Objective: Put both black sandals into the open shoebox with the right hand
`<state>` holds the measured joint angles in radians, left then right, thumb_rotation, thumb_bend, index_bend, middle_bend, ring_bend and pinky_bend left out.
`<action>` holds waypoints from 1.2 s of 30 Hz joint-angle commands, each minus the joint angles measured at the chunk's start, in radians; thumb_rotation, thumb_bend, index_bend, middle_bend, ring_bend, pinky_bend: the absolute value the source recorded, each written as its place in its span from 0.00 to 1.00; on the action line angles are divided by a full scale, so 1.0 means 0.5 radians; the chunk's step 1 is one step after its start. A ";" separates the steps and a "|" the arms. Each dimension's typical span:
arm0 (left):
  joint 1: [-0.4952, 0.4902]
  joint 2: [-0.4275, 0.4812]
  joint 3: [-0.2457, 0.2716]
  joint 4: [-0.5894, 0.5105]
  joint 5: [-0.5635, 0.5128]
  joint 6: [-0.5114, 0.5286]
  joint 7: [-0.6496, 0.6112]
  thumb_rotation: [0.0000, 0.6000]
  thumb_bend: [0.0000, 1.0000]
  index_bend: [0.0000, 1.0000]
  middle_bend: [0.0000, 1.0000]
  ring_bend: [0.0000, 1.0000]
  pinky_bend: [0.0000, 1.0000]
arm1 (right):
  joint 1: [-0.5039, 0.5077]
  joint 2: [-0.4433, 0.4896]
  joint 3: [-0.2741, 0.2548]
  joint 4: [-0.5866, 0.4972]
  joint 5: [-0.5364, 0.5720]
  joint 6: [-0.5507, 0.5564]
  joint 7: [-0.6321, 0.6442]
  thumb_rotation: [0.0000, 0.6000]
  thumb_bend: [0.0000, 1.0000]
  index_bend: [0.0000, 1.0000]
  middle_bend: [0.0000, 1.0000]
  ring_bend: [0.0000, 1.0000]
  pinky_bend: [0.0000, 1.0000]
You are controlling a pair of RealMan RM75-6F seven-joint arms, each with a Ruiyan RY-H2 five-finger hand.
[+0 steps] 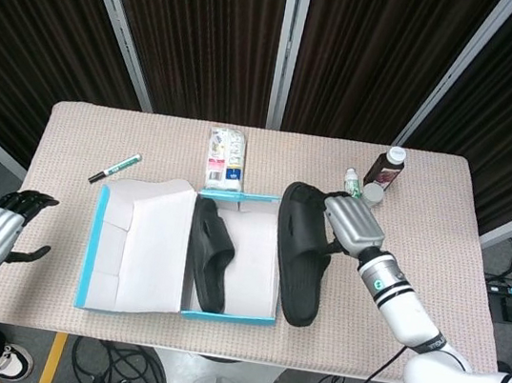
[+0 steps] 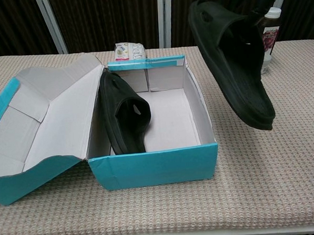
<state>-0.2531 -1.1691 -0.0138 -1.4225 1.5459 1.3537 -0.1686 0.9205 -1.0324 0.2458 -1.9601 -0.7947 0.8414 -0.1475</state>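
My right hand [image 1: 352, 223] grips a black sandal [image 1: 300, 254] by its strap and holds it in the air, tilted, just right of the open teal shoebox [image 1: 224, 318]. In the chest view that sandal [image 2: 232, 61] hangs above the table beside the box's right wall [image 2: 201, 108] and hides the hand. The other black sandal [image 1: 209, 254] lies inside the box along its left side [image 2: 124, 114]. My left hand [image 1: 1, 231] hovers off the table's left edge, fingers apart, holding nothing.
The box lid [image 1: 132, 248] lies folded open to the left. A green marker [image 1: 115, 168] lies at the back left, a tissue pack [image 1: 223, 159] behind the box. A small white bottle [image 1: 350, 181] lies on its side and a dark bottle [image 1: 387, 167] stands at the back right.
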 commanded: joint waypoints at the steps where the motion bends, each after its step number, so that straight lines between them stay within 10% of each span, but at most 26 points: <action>1: 0.002 -0.001 -0.001 0.005 0.000 0.004 -0.004 1.00 0.19 0.22 0.21 0.14 0.20 | -0.075 -0.146 0.100 0.086 -0.247 -0.044 0.276 1.00 0.15 0.19 0.43 0.29 0.23; 36: 0.019 0.006 -0.010 0.032 0.011 0.049 -0.036 1.00 0.19 0.22 0.21 0.14 0.20 | -0.087 -0.878 0.074 0.936 -0.791 -0.140 0.994 1.00 0.15 0.19 0.43 0.29 0.23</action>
<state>-0.2437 -1.1661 -0.0193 -1.4062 1.5518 1.3790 -0.1871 0.8753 -1.4636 0.2818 -1.5014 -1.1893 0.7751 0.3438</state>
